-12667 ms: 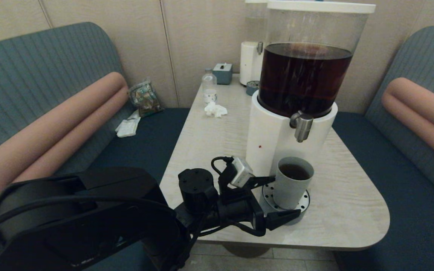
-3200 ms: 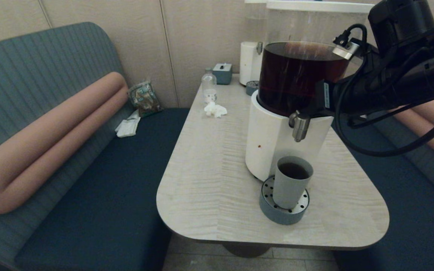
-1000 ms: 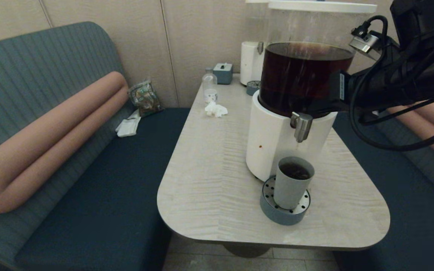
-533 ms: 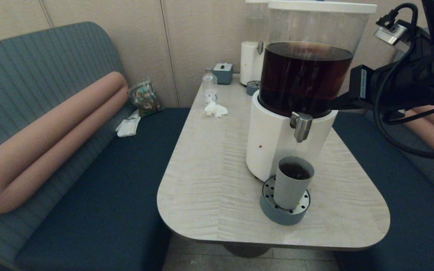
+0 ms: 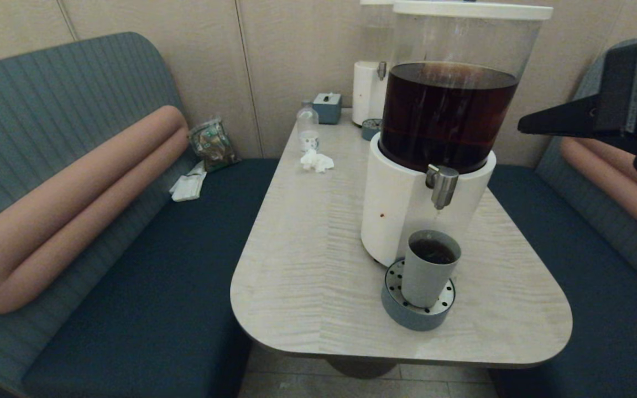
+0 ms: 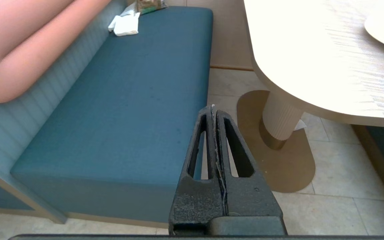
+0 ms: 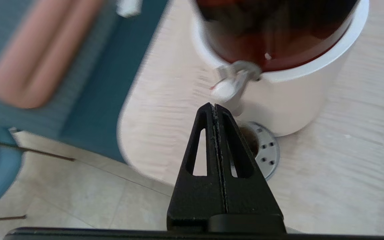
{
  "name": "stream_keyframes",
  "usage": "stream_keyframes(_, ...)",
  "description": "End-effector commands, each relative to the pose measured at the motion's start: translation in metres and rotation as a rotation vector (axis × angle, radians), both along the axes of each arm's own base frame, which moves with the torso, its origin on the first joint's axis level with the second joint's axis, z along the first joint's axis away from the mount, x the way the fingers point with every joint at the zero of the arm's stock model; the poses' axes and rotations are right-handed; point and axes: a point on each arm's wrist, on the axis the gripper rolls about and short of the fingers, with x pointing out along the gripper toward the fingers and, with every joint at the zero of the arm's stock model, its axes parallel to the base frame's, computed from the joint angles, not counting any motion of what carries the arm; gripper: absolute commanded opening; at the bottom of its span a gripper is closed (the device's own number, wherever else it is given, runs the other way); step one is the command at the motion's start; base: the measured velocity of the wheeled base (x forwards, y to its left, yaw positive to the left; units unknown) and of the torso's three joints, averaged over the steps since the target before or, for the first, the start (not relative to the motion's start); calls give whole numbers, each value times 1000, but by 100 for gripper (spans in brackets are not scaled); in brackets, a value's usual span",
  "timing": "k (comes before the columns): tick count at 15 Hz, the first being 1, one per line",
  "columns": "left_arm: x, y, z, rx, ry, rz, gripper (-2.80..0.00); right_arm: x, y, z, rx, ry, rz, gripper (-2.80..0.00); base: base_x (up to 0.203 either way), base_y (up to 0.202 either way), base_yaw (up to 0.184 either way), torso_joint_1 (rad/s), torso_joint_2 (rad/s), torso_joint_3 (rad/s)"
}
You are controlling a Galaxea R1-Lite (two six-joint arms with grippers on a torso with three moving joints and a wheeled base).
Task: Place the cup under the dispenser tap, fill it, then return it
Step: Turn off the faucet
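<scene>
The grey-blue cup (image 5: 429,268) stands upright on the round drip tray (image 5: 415,312), directly below the steel dispenser tap (image 5: 442,186). Dark liquid shows inside the cup. The tap belongs to the big white-based dispenser (image 5: 401,204) with its tank of dark brown liquid. My right gripper (image 5: 523,126) hangs shut and empty in the air, to the right of the tank and well above the table. In the right wrist view the shut gripper (image 7: 214,106) points down toward the tap (image 7: 233,81) and the tray (image 7: 265,146); the cup is mostly hidden behind the fingers. My left gripper (image 6: 212,108) is held high beside the bench, shut.
The table (image 5: 307,260) carries a slimmer white dispenser (image 5: 367,91), a small bottle (image 5: 307,126), a tissue box (image 5: 327,106) and a crumpled tissue (image 5: 316,161) at its far end. Upholstered benches (image 5: 186,237) flank both sides.
My right arm has drawn back from the tap, moving right and away from the dispenser. The cup has stayed on the drip tray under the tap.
</scene>
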Motion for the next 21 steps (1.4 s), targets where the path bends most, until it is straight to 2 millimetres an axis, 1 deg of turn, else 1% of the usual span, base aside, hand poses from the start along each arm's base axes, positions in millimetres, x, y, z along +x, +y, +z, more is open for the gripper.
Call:
stream_keyframes(1,0,0,0,0,1,1,-280,-41,-19,5,59,-115,37,-280,0,0,0,0,0,0)
stream_keyframes(4,0,0,0,0,2,1,-280,-58,-41,-8,-9,-309,-49,-280,0,0,0,0,0,0)
stream_keyframes(7,0,0,0,0,2,1,-280,-82,-78,-23,-17,-399,-174,-280,0,0,0,0,0,0)
stream_keyframes(10,0,0,0,0,0,1,-280,-110,-108,-28,-6,-472,-299,-280,0,0,0,0,0,0)
stream_keyframes(12,0,0,0,0,1,1,-280,-125,-119,-30,9,-509,-347,-280,0,0,0,0,0,0)
stream_keyframes(13,0,0,0,0,1,1,-280,-126,-120,-27,13,-523,-338,-280,0,0,0,0,0,0)
stream_keyframes(14,0,0,0,0,0,1,-280,-123,-118,-18,20,-531,-332,-280,0,0,0,0,0,0)
stream_keyframes(15,0,0,0,0,0,1,-280,-112,-112,-10,14,-523,-327,-280,0,0,0,0,0,0)
stream_keyframes(17,0,0,0,0,1,1,-280,-83,-96,8,-5,-495,-314,-280,0,0,0,0,0,0)
stream_keyframes(19,0,0,0,0,0,1,-280,-42,-70,21,-49,-427,-278,-280,0,0,0,0,0,0)
stream_keyframes(21,0,0,0,0,2,1,-280,1,-35,35,-77,-343,-219,-280,0,0,0,0,0,0)
